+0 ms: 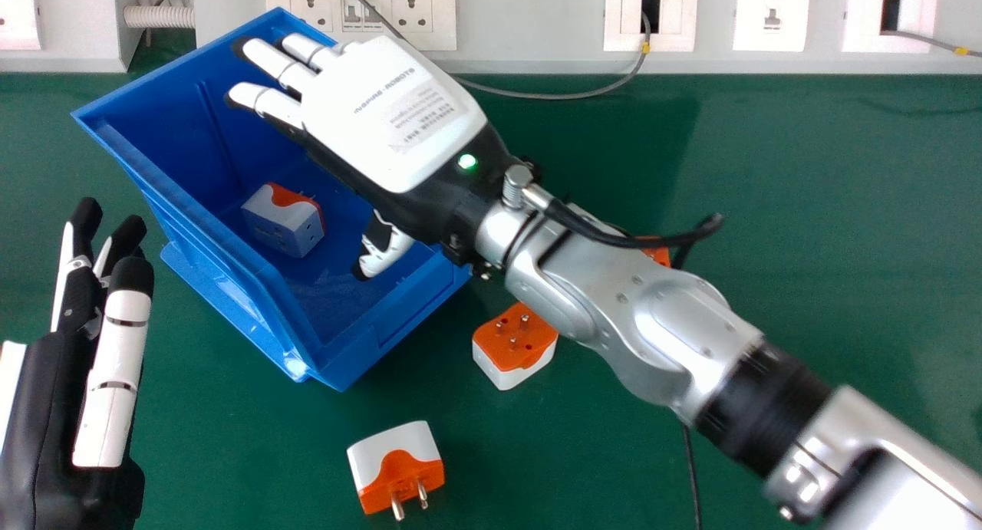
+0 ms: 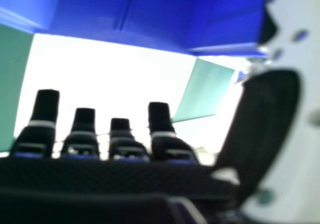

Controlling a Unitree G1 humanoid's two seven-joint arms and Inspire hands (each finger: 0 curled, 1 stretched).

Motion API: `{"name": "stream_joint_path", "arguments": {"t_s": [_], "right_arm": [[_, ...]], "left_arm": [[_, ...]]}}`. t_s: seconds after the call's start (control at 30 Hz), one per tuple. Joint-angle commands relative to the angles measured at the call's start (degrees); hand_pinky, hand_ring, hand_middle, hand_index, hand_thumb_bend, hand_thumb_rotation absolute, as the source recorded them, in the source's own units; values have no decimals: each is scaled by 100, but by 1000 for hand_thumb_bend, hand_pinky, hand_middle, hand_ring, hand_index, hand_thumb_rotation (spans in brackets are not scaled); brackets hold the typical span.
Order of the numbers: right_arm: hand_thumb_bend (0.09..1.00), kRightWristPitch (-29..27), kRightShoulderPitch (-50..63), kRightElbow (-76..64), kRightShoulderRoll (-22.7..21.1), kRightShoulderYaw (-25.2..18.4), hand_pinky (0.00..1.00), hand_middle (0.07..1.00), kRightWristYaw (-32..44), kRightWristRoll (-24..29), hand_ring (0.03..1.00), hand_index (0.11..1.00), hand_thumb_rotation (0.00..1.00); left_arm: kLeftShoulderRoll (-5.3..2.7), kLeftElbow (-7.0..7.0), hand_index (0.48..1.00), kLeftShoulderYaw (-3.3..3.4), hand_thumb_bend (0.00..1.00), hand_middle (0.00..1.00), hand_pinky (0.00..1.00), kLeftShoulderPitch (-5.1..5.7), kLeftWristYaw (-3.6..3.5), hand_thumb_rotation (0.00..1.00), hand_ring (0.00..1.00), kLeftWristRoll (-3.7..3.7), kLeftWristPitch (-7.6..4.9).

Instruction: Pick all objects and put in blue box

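In the head view, my right hand (image 1: pixel 395 116) is over the blue box (image 1: pixel 253 284), its fingers straight and nothing held. One white and orange adapter (image 1: pixel 282 222) lies inside the box. Outside it, an adapter with pins up (image 1: pixel 514 342) sits by my right forearm, and another adapter (image 1: pixel 397 469) lies nearer the front edge. A bit of orange (image 1: pixel 656 252) peeks out from behind the forearm. My left hand (image 1: pixel 103 346) rests at the left with straight fingers. In the right hand view, the right hand (image 2: pixel 162 141) has its fingers extended, with the blue box wall (image 2: pixel 150 14) beyond.
A green table (image 1: pixel 805 208) carries everything. Along its back runs a pale wall panel (image 1: pixel 529 24) with sockets and a grey cable (image 1: pixel 552 96). A thin black cable (image 1: pixel 692 469) hangs below the right forearm.
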Motion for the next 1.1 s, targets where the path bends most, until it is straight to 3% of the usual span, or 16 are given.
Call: {"name": "stream_joint_path", "arguments": {"t_s": [0.0, 0.17, 0.33, 0.7, 0.87, 1.07], "right_arm": [[912, 51, 151, -587, -115, -236, 814, 962, 177, 7, 935, 853, 239], [876, -181, 1051, -1706, -453, -787, 826, 964, 342, 485, 934, 860, 211], [899, -416, 2054, -2531, -630, -1262, 771, 930, 11, 631, 887, 845, 170], [864, -1037, 4079, -4167, -1186, -2191, 772, 908, 66, 1166, 878, 832, 189], [849, -1455, 4867, -4185, -1189, -2552, 737, 898, -403, 1181, 877, 829, 213], [839, -1691, 5471, -3806, -1060, -2663, 720, 893, -926, 1055, 871, 827, 223]], "left_arm": [[72, -50, 1000, 57, 462, 967, 1000, -17, -51, 837, 991, -85, -51], [106, -1, 1000, 104, 463, 968, 1000, -19, -130, 839, 992, -150, -60], [123, -22, 1000, 107, 464, 969, 1000, -14, -145, 839, 992, -174, -8], [62, -139, 1000, 33, 462, 974, 1000, 125, -98, 839, 992, -117, 16], [38, -160, 1000, -4, 466, 977, 998, 180, -68, 836, 991, -67, -2], [12, -186, 1000, -32, 475, 979, 996, 189, -77, 836, 990, -98, 9]]}}
